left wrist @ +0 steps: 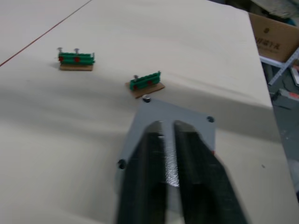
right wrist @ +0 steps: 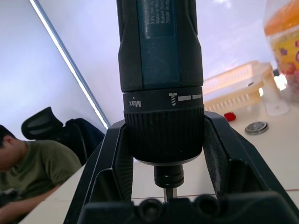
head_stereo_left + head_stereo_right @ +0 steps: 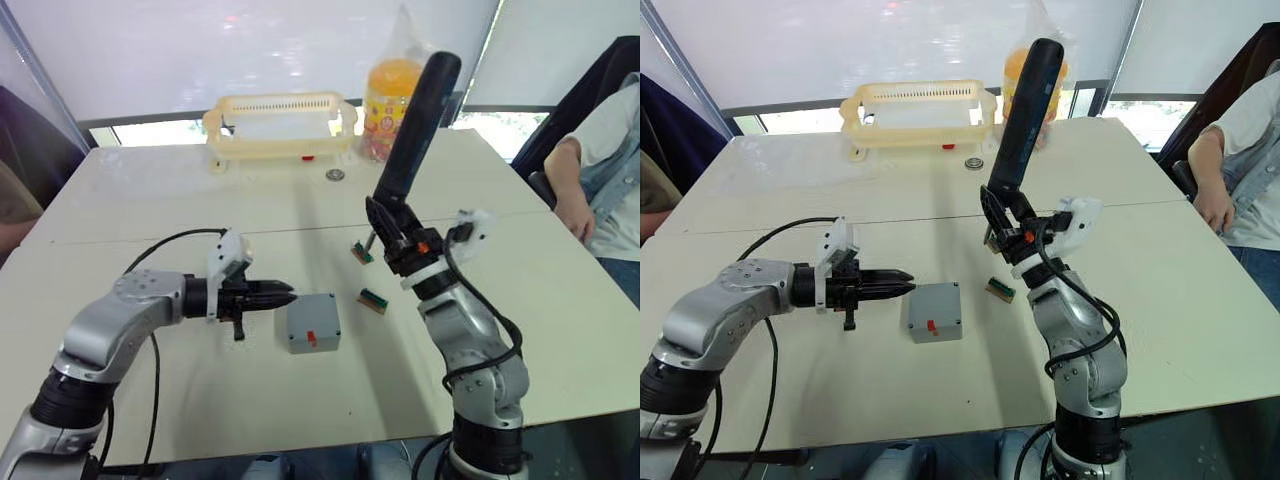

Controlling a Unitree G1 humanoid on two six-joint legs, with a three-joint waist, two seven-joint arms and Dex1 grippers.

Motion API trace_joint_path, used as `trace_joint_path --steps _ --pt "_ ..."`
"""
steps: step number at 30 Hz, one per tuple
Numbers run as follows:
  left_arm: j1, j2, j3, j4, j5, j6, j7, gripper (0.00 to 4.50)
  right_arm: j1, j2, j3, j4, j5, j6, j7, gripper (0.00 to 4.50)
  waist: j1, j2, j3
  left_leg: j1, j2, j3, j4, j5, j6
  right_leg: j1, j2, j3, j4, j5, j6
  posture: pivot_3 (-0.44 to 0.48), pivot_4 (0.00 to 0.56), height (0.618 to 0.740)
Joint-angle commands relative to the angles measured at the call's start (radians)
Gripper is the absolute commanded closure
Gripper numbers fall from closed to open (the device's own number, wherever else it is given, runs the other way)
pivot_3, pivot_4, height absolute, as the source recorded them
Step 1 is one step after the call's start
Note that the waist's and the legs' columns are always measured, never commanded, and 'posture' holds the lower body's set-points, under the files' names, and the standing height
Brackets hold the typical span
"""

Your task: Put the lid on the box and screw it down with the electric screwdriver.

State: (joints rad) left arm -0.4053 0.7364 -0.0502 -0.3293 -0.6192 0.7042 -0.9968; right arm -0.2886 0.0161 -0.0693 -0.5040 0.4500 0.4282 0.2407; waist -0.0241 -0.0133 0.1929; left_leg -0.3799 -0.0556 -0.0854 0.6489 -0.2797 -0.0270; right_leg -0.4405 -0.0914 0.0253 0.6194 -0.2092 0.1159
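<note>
The lid (image 1: 175, 123) already sits on the box (image 3: 312, 324), which rests on the counter (image 3: 150, 200) between the two arms, its small red mark facing the robot. In the left wrist view the lid's flat grey top shows screw holes at the corners, and at least one near corner seems to carry a screw head — whether any is driven home I cannot tell.

The left tool (image 3: 284, 294) lies level just beside the box's left edge, its two black fingers (image 1: 152, 154) drawn narrow with only a slim gap between them and nothing in it.

The right tool (image 3: 392, 238) grips the electric screwdriver (image 3: 415, 125) around its knurled collar, fingers clamped on either side. The driver stands nearly upright, body leaning up and away, its thin metal bit pointing down above the counter, near a small green terminal piece (image 3: 362, 252). A second green piece (image 3: 373, 300) lies just right of the box.

So the first half looks done; the screwing is left. The bit is off to the box's right and not over any corner hole — it has yet to be brought across and lowered onto a screw.

At the counter's far edge stand a cream plastic basket (image 3: 280, 125) and an orange jar (image 3: 390, 95), with a coin (image 3: 335, 174) nearby. A person's arm (image 3: 575, 200) rests at the right.
</note>
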Motion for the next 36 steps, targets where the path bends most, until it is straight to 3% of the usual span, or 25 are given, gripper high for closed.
trace_joint_path --steps 1,11,21,36 --pt "0.006 -0.02 -0.014 -0.034 0.031 -0.035 0.025 4.46 0.034 -0.005 0.066 -0.033 -0.03 -0.081 0.026 2.86 0.003 0.0 0.0 0.0 0.0 0.0 0.0 0.0 0.0 0.0 0.001 0.0 0.0 0.0 0.0 0.0 0.15 0.74" --pt "0.005 -0.075 -0.093 0.026 0.153 -0.138 0.032 4.46 0.072 0.003 0.188 0.037 -0.105 -0.171 0.037 2.86 0.004 0.0 0.0 0.002 0.001 0.0 0.0 0.001 -0.001 0.001 0.003 0.0 0.001 0.001 -0.002 0.0 0.15 0.74" --pt "0.028 -0.068 -0.109 0.058 0.215 -0.199 0.004 4.46 0.053 -0.006 0.208 0.111 -0.141 -0.27 0.07 2.86 0.005 0.0 0.0 0.002 0.001 0.0 0.0 0.001 -0.001 0.001 0.003 0.0 0.001 0.001 -0.002 0.0 0.15 0.74" --pt "0.053 -0.061 -0.16 0.07 0.292 -0.224 -0.002 4.46 0.073 -0.011 0.245 0.075 -0.159 -0.276 0.067 2.86 0.005 0.0 0.0 0.004 0.001 0.0 0.0 0.001 -0.001 0.003 0.003 0.0 0.001 0.001 -0.002 0.0 0.15 0.74"
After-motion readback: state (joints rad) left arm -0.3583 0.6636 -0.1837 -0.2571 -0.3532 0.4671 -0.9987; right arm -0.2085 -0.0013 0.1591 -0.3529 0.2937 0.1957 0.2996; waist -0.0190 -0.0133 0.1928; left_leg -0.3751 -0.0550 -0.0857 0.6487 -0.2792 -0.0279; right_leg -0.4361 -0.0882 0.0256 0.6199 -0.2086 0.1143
